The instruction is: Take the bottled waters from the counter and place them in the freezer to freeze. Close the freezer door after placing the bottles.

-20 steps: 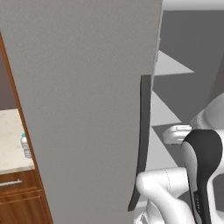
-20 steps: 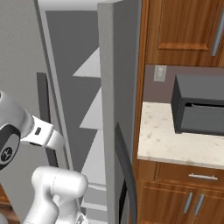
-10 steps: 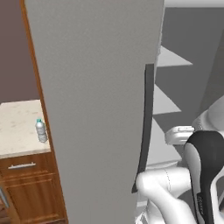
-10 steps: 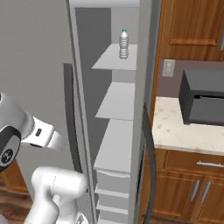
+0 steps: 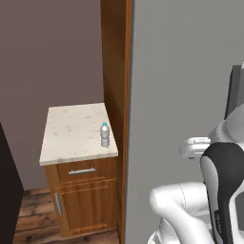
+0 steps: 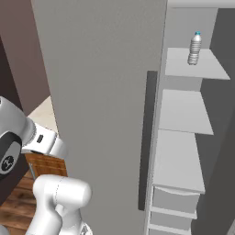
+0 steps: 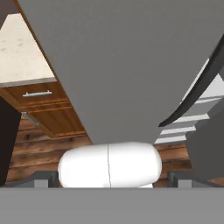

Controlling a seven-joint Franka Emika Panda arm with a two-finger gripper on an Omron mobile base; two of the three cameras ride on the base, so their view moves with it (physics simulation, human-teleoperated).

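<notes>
Standing shut beside the open freezer, the flat matte grey door [image 6: 105, 92] with its long dark bar handle [image 6: 148, 137] is spreading across both base views and the hand view, while pale smooth shelves [image 6: 183, 108] are stepping down inside the freezer [image 6: 193, 137]. One clear ribbed bottle [image 6: 195, 48] with a teal cap is sitting upright on the top shelf, and the other bottle [image 5: 105, 135] is standing on the speckled beige counter [image 5: 71, 136] over brown wooden cabinets, beside the door's far edge. In the hand view, the pincer [image 7: 109, 177] is showing its dark tips spread wide with nothing between them, facing the door panel, well apart from either bottle.
</notes>
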